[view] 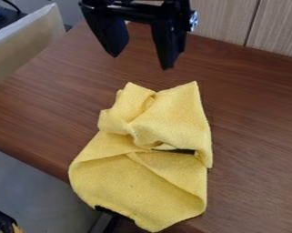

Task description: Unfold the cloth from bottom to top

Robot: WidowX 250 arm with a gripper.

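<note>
the black gripper (142, 58) hangs over the table's far part, its two fingers spread wide with nothing between them. nearer the camera, the crumpled yellow cloth (163, 182) lies on the brown wooden table (251, 118), its long axis running from far to near edge, its two peaked corners pointing toward the gripper, its rounded lower end at the near edge.
</note>
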